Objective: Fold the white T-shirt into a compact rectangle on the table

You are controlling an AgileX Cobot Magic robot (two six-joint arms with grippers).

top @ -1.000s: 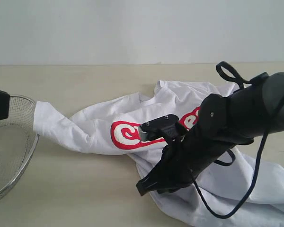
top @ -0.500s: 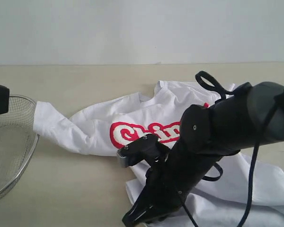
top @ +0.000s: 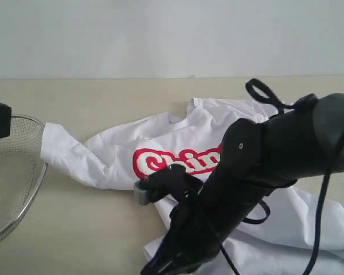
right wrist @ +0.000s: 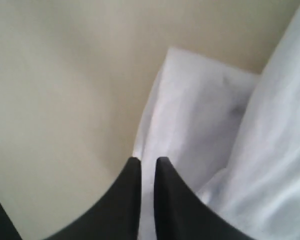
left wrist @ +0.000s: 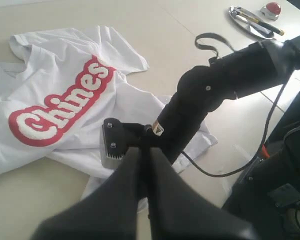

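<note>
I read this as a robotics lab bench rather than a home or a shop. I see a wide beige table (top: 103, 109) set against a plain white wall (top: 160, 34), lit flat and evenly. A heavy black arm (top: 286, 143) reaches over the surface with a loose cable (top: 320, 212) hanging from it. In the left wrist view, a red push-button (left wrist: 273, 8) sits beside a metal tray (left wrist: 242, 15) holding a hand tool, at the table's far corner. A wire-mesh basket (top: 17, 172) rests at the left.
</note>
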